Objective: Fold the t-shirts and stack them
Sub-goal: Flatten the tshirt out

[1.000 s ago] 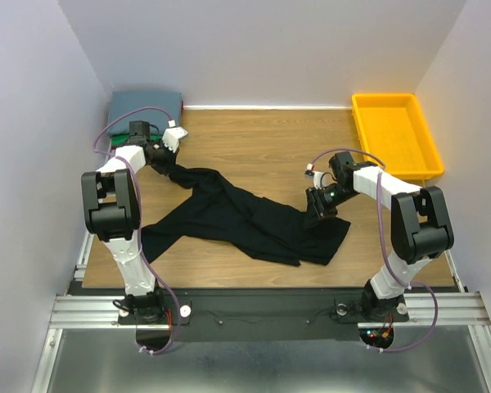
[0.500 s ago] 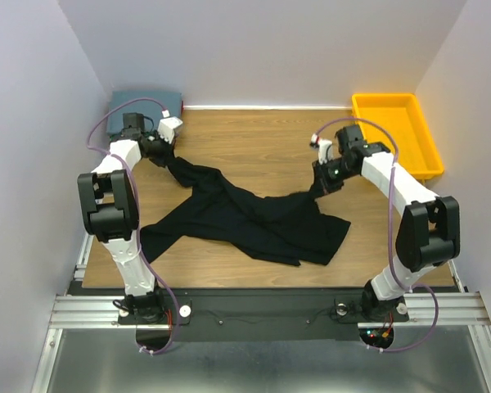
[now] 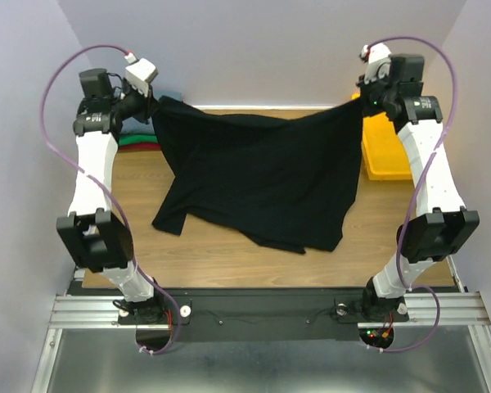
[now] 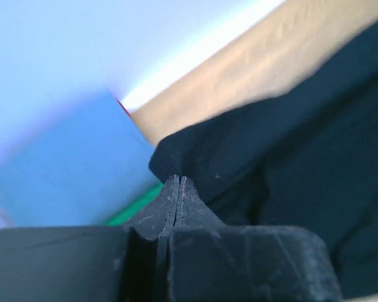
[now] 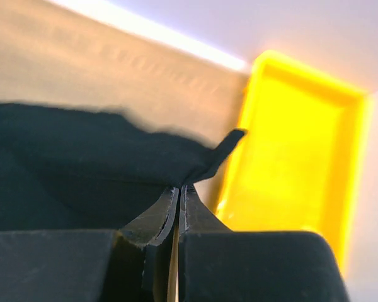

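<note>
The large black t-shirt (image 3: pixel 262 176) hangs spread between both raised arms, its lower part draped on the table. My left gripper (image 3: pixel 154 105) is shut on its left top corner (image 4: pixel 195 157). My right gripper (image 3: pixel 362 100) is shut on its right top corner (image 5: pixel 195 160). The folded stack lies at the back left below the left arm: a green tee (image 3: pixel 139 146) and a red edge (image 3: pixel 132 137) show in the top view. In the left wrist view I see the slate grey-blue tee (image 4: pixel 69 163), a green edge (image 4: pixel 135 207) and a red sliver (image 4: pixel 122 106).
A yellow plastic bin (image 3: pixel 386 147) stands at the back right, partly hidden behind the shirt and right arm; it also shows in the right wrist view (image 5: pixel 296 151). The wooden table (image 3: pixel 229 262) is walled in by white panels on three sides.
Both arms have lifted high and moved apart toward the back corners, pulling the black t-shirt up from a crumpled heap on the table into a spread, hanging sheet.
</note>
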